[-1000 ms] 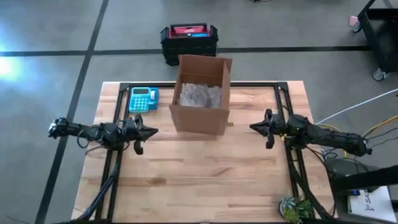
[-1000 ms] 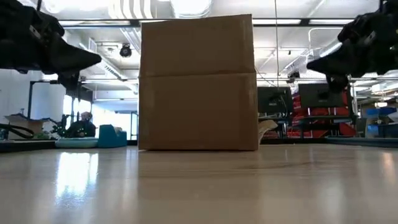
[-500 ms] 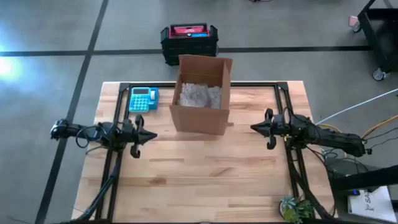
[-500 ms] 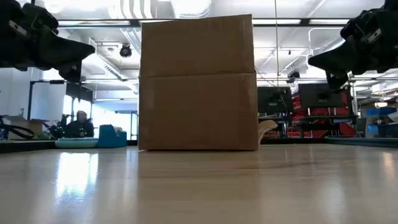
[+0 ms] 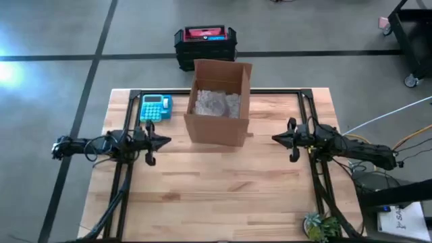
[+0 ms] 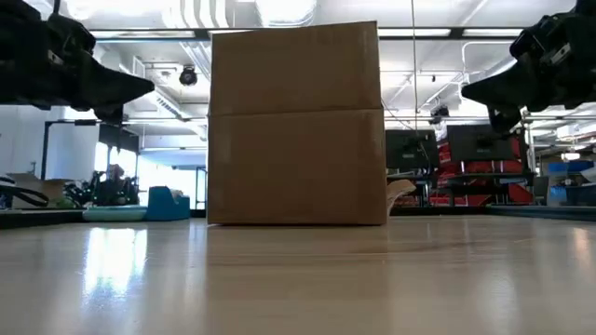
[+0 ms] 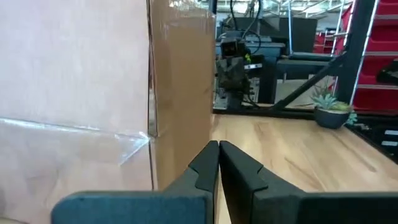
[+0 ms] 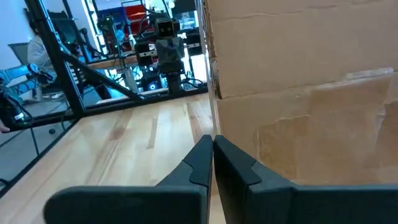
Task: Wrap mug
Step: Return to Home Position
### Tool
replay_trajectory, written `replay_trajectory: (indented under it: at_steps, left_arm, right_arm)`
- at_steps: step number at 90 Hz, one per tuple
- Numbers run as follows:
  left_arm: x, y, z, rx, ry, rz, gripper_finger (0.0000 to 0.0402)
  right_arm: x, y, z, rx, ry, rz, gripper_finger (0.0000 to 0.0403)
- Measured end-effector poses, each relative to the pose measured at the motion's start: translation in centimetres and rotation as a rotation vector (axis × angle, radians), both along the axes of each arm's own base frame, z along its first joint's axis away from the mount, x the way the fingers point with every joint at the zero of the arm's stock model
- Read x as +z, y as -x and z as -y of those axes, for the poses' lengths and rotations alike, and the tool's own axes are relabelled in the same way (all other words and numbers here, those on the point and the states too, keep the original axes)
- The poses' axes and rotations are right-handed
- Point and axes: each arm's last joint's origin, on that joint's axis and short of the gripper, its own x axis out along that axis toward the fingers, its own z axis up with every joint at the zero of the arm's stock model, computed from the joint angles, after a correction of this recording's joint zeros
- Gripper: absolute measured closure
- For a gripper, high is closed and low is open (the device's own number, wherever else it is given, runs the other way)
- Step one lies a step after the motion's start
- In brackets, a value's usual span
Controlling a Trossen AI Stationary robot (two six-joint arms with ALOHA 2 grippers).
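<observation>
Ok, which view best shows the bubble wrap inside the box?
The high view: it looks straight down into the open cardboard box onto the bubble wrap. The low view and both wrist views show only the box's outer walls.

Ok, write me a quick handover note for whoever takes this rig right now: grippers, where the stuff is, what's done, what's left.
Left gripper: shut, empty, above the table, left of the cardboard box and pointing at it.
Right gripper: shut, empty, right of the box and pointing at it.
Bubble wrap bundles lie inside the box, which is open on top; the wrap hides the mugs themselves.
Done, as it looks: wrapping and boxing. No loose mug shows in any view.
Left: park both arms at home.
</observation>
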Motion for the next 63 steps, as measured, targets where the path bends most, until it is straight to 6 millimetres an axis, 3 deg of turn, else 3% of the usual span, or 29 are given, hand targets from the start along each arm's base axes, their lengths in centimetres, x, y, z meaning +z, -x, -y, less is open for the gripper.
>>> replay_trajectory:
  at_steps: [63]
  left_arm:
    - [-0.82,-0.86,0.02,0.009,0.058,-0.11,0.0402]
  right_arm:
    - [0.0,0.0,0.01,-0.003,-0.008,0.001,0.0403]
